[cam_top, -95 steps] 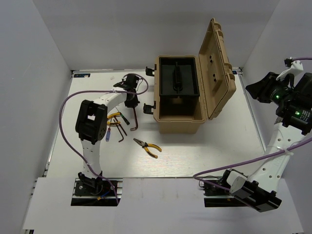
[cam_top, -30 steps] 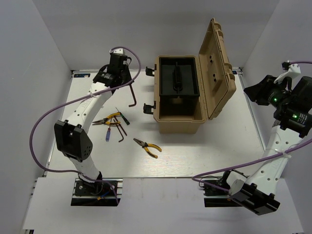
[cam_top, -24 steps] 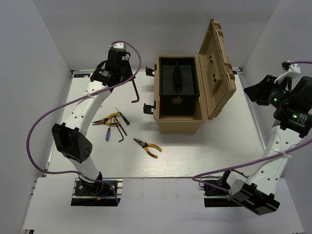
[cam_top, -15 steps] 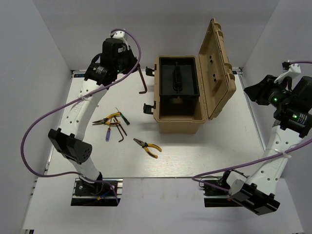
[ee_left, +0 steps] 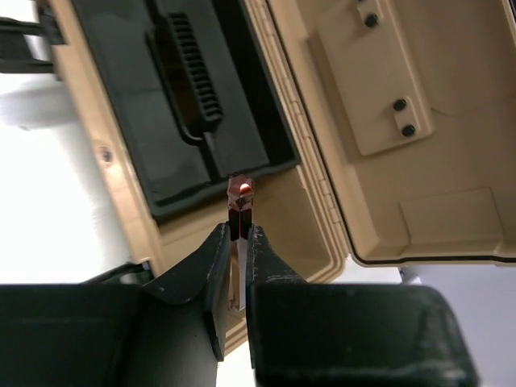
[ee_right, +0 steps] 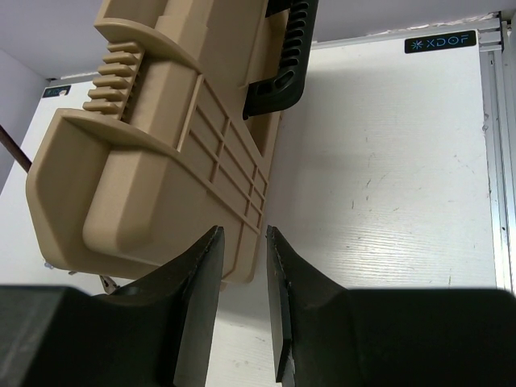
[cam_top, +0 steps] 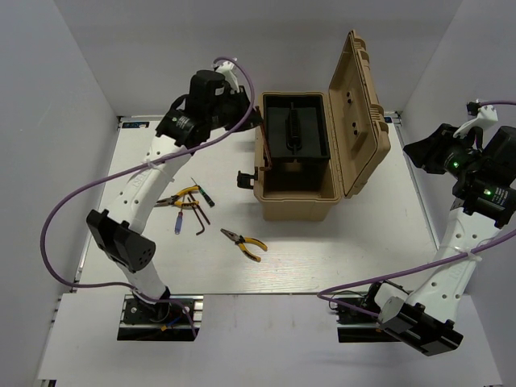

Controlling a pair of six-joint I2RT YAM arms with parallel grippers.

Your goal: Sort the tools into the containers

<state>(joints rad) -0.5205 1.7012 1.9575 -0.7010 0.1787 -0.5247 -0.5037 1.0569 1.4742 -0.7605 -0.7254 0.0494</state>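
The tan toolbox (cam_top: 295, 203) stands open at the back of the table, its lid (cam_top: 359, 105) upright and a black tray (cam_top: 293, 133) inside. My left gripper (cam_top: 251, 121) hovers at the box's left rim, shut on a dark L-shaped hex key (cam_top: 262, 153) that hangs down over the rim. In the left wrist view that hex key (ee_left: 239, 195) sticks out between the fingertips above the tray (ee_left: 121, 97). On the table lie yellow-handled pliers (cam_top: 244, 243), a second pair (cam_top: 179, 197), more hex keys (cam_top: 200, 218) and a blue-handled screwdriver (cam_top: 177, 224). My right gripper (ee_right: 243, 234) is open, raised at the right, behind the lid (ee_right: 161, 161).
Black latches (cam_top: 246, 178) jut from the toolbox's left side. The box's black carrying handle (ee_right: 278, 72) shows on the lid's outside. White walls close in the table at left, back and right. Purple cables loop from both arms.
My left arm has risen and swung right, carrying the hex key from over the table's left half to the toolbox's left rim. The right arm has stayed still.
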